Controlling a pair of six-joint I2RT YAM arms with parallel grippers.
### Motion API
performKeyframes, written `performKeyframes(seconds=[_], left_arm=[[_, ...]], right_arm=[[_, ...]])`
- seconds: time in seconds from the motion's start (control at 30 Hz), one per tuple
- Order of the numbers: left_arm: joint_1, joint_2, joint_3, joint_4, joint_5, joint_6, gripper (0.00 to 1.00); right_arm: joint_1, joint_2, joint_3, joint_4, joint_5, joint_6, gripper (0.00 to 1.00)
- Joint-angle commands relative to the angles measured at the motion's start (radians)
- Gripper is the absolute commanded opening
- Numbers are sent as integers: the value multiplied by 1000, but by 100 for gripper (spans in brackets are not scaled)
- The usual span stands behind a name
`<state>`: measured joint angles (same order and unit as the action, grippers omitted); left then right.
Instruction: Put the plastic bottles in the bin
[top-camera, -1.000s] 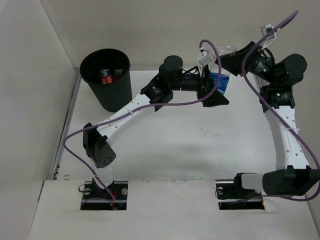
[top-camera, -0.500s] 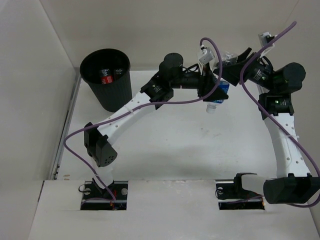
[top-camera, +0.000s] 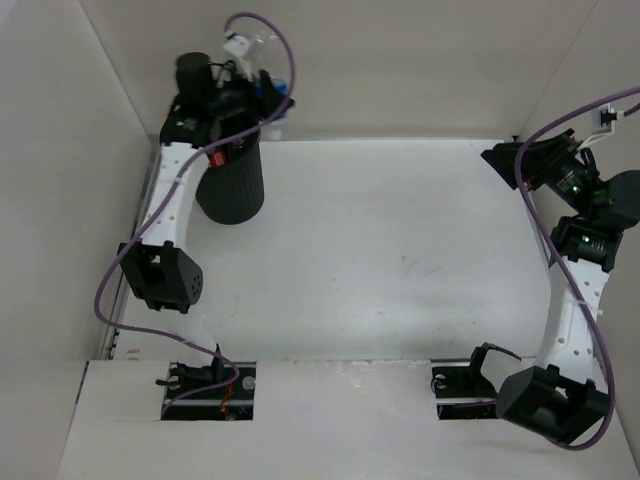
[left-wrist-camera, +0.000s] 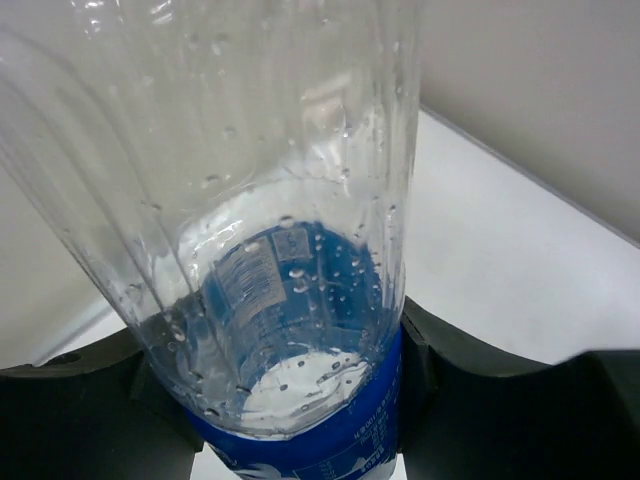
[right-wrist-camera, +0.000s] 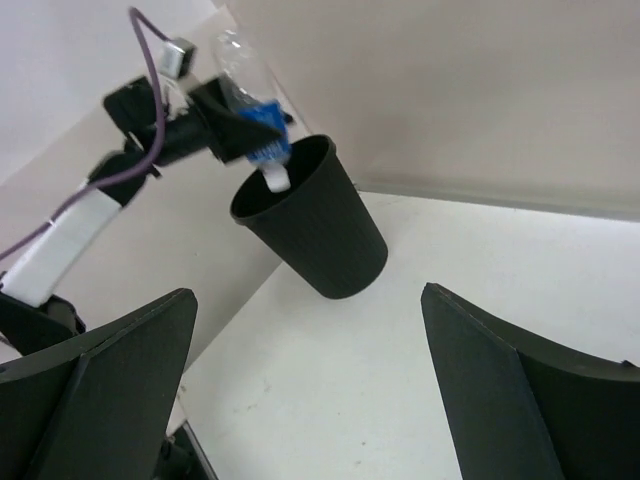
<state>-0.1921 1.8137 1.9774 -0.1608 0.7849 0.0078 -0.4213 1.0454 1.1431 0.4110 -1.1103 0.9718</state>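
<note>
My left gripper (top-camera: 262, 92) is shut on a clear plastic bottle with a blue label (top-camera: 272, 88), holding it above the far rim of the black ribbed bin (top-camera: 235, 190). In the left wrist view the bottle (left-wrist-camera: 280, 300) fills the frame, its labelled part clamped between both fingers (left-wrist-camera: 470, 390). In the right wrist view the same bottle (right-wrist-camera: 252, 105) hangs with its white cap down over the bin's (right-wrist-camera: 320, 235) mouth. A bit of red (top-camera: 214, 157) shows inside the bin under the arm. My right gripper (top-camera: 508, 160) stands open and holds nothing at the far right.
The bin stands in the back left corner against the white side wall (top-camera: 70, 180). The back wall (top-camera: 400, 60) runs close behind it. The left arm's purple cable (top-camera: 285, 60) loops above the bin. White tabletop (top-camera: 380, 240) lies between the arms.
The left gripper closed on the blue-label bottle and carried it from the back, right of centre, to above the bin. The right gripper let go, opened wide and drew back right.
</note>
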Motion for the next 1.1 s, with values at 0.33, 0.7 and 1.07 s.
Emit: performKeyframes(seconds=[0.33,0.7,1.07], left_arm=[[369,-221,-280,260,19,118,20],[466,-224,-376,323,-47,116,100],[374,-482,-397,57,-515,237,100]], right_arm=[[-20,-208,-151,-38,-36,-18,100],[-14,-291,-108,-501,68,-341,100],[294,-95,104,-1010,662,-791,100]])
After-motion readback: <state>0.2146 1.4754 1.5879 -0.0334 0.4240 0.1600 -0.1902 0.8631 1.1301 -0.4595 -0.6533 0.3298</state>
